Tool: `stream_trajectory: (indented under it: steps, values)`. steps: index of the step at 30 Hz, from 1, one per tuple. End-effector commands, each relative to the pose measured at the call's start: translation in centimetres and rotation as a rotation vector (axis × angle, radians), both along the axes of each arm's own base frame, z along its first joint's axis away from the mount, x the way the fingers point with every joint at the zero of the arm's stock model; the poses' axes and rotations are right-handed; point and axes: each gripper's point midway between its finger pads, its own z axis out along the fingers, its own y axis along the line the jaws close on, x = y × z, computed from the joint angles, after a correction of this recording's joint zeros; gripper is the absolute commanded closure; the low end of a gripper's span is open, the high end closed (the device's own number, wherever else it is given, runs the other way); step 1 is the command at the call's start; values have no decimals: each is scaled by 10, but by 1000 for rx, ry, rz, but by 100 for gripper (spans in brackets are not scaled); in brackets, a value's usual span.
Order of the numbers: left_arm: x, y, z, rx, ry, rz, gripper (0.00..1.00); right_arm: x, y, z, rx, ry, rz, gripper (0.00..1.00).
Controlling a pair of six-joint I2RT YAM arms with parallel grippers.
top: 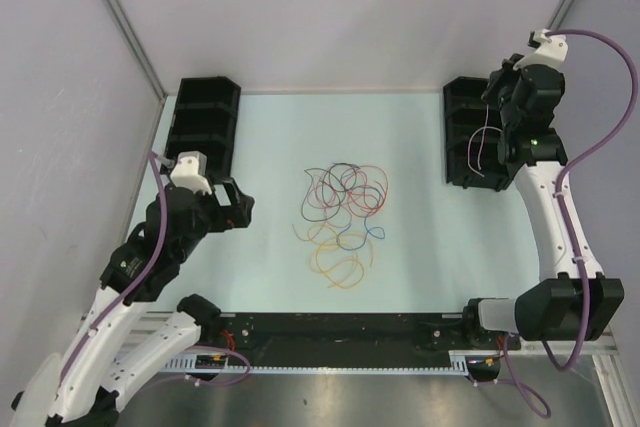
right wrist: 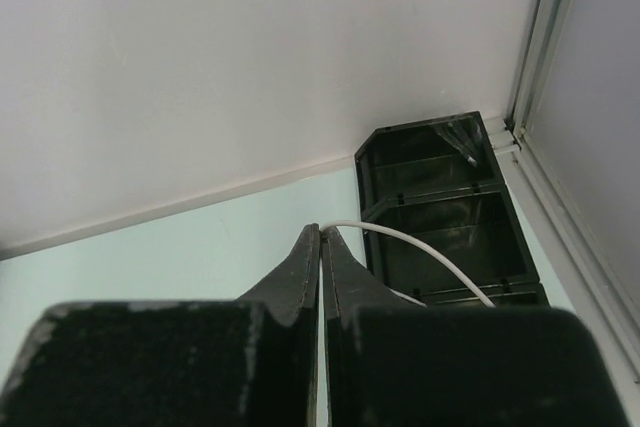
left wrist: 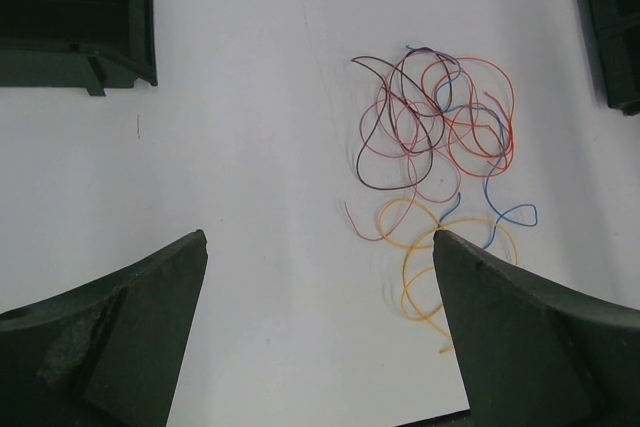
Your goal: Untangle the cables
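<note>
The cables [top: 343, 210] lie as a loose tangle of orange, red, blue and dark purple loops in the middle of the table. In the left wrist view the cables [left wrist: 432, 137] sit ahead and to the right. My left gripper [top: 236, 207] is left of the tangle and above the table. The left gripper [left wrist: 320, 239] is open with nothing between its fingers. My right gripper [top: 494, 97] is raised over the right bin. The right gripper [right wrist: 321, 231] is shut on a white cable [right wrist: 430, 250], which hangs down [top: 480, 147] over the bin.
A black compartment bin [top: 205, 122] stands at the back left of the table and another bin [top: 465, 137] at the back right. The right bin [right wrist: 440, 217] lies just under the right gripper. Grey enclosure walls rise behind and beside the table.
</note>
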Motion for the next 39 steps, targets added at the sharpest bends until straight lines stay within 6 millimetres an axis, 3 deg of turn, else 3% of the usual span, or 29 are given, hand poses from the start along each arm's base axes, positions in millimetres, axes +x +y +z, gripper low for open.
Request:
stream_trajectory:
  steps: [1, 8, 13, 28, 32, 39]
  values:
    - [3, 5, -2, 21, -1, 21, 0, 13, -14, 6, -3, -57, -12, 100]
    - [5, 4, -5, 24, 11, 18, 0, 36, -45, -27, 76, -50, -69, 100]
    - [7, 3, -7, 27, 20, 17, 0, 43, -52, -47, 101, -46, -61, 100]
    - [8, 4, -5, 20, 14, 17, 0, 45, -53, -92, 177, 32, -80, 100]
    - [8, 4, -6, 19, 13, 16, 0, 41, -53, -117, 203, 72, -95, 100]
    - [9, 5, -5, 17, 11, 17, 0, 38, -49, -143, 220, 119, -83, 100]
